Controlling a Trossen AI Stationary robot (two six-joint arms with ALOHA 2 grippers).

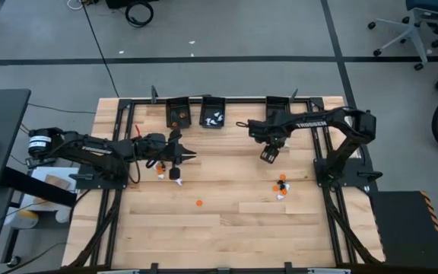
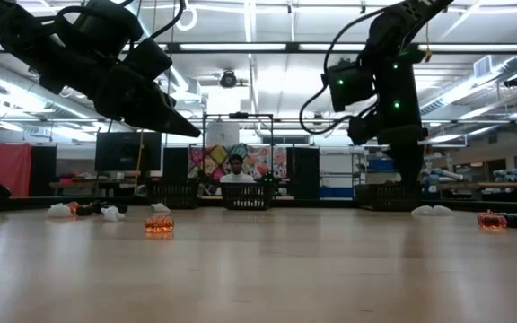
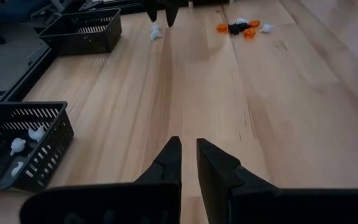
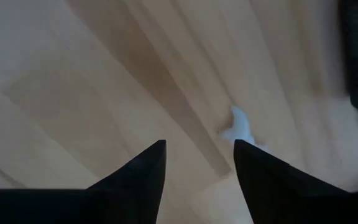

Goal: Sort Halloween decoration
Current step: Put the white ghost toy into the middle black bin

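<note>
Right tool [image 4: 194, 158] spread wide, empty, above white trinket [image 4: 240, 127]

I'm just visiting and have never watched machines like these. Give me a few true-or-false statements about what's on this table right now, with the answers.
1. Three black bins stand in a row along the table's far edge. True.
2. The middle bin holds white trinkets. True.
3. The right pincer is clamped on an orange trinket. False: its fingers stand apart with nothing between them, above a white trinket on the wood.
4. The left pincer is wide open. False: its fingers are nearly together and hold nothing.
5. One orange trinket lies alone near the table's middle. True.
</note>
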